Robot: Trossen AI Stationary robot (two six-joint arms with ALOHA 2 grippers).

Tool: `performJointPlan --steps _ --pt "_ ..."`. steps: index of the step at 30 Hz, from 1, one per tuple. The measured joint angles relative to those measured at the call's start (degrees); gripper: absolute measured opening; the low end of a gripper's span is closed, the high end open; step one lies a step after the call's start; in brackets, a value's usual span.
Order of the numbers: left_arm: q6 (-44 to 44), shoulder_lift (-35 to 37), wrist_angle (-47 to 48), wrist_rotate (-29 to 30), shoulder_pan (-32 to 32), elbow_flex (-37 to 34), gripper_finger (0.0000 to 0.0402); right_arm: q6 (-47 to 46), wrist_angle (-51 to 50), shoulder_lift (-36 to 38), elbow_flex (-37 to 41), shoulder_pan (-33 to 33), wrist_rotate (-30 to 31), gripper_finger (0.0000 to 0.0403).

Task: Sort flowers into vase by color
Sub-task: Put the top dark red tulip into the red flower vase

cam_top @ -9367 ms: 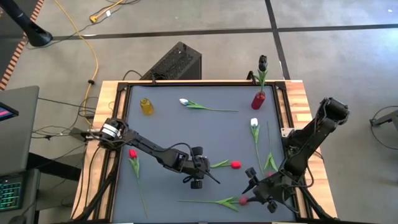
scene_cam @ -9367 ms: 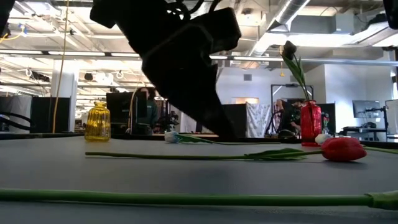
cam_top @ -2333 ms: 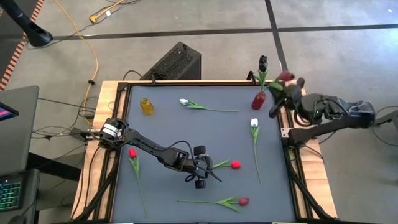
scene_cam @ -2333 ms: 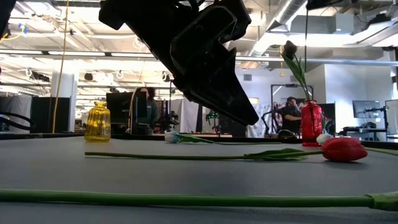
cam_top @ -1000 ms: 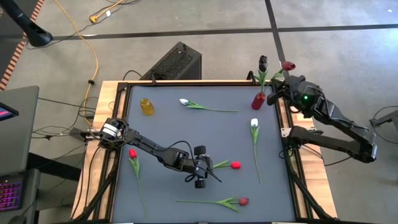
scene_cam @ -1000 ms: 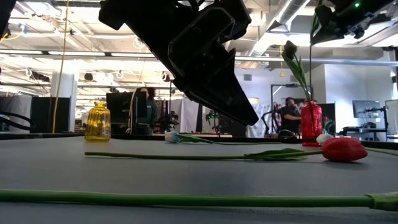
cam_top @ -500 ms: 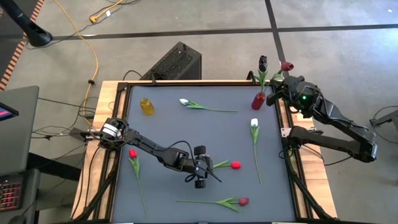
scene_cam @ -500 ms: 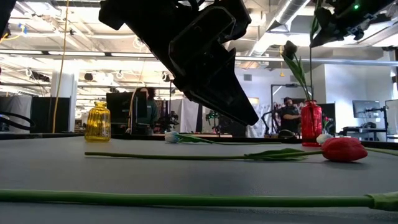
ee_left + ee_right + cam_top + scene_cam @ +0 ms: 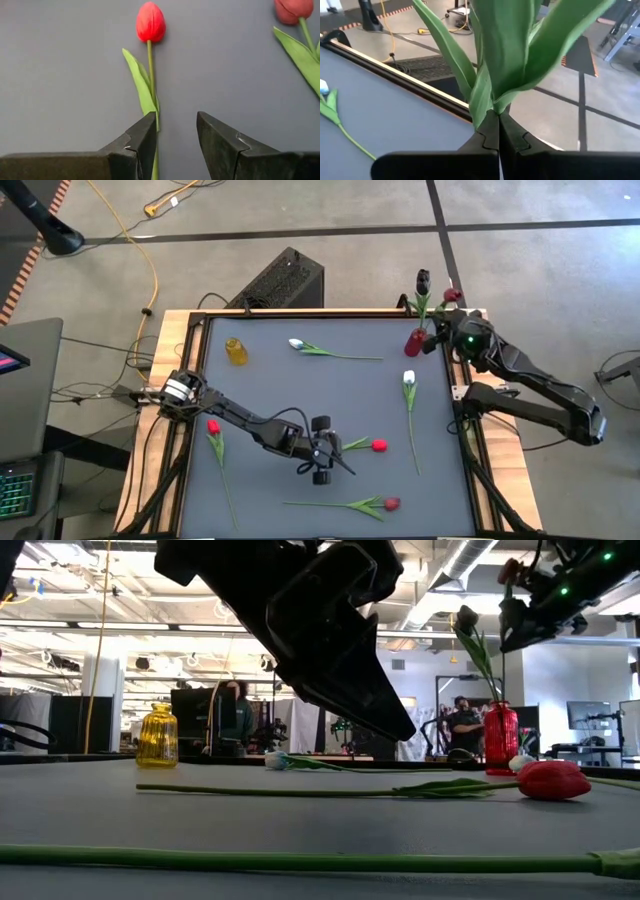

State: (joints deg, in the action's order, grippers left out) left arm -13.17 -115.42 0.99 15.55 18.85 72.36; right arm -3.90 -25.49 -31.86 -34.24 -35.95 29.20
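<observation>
Right jaws clamped on dark maroon tulip's green stem, upper right by glossy red glass vase; next, I judge, stem-end into neck; left jaws part-open, empty.

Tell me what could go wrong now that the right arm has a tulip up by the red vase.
1. The right gripper holds the maroon tulip right beside the red vase; a bump could tip that narrow vase and the dark tulip in it.
2. The grip sits among the leaves, so the hidden stem tip may miss the vase's mouth.
3. The left gripper hangs open over a red tulip, waiting.
</observation>
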Motion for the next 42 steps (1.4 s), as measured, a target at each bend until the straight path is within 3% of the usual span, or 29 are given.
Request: performJointPlan --steps 12,25,36,42 --pt "0.0 0.0 -0.1 0.1 -0.1 0.0 0.013 -1.7 -1.9 -4.5 0.0 -1.0 -4.0 0.0031" --pt "-0.1 0.0 0.0 0.1 -0.1 0.0 0.013 -1.7 -3.1 -5.6 0.0 -0.9 -5.3 0.0073" --pt "-0.1 0.0 0.0 -0.2 -0.1 0.0 0.013 -0.6 -9.0 -5.7 -1.8 -0.9 -5.4 0.0169" --pt "-0.1 0.0 0.0 -0.2 -0.1 0.0 0.013 -0.4 -15.1 -5.7 -6.1 -0.8 -9.0 0.0219"
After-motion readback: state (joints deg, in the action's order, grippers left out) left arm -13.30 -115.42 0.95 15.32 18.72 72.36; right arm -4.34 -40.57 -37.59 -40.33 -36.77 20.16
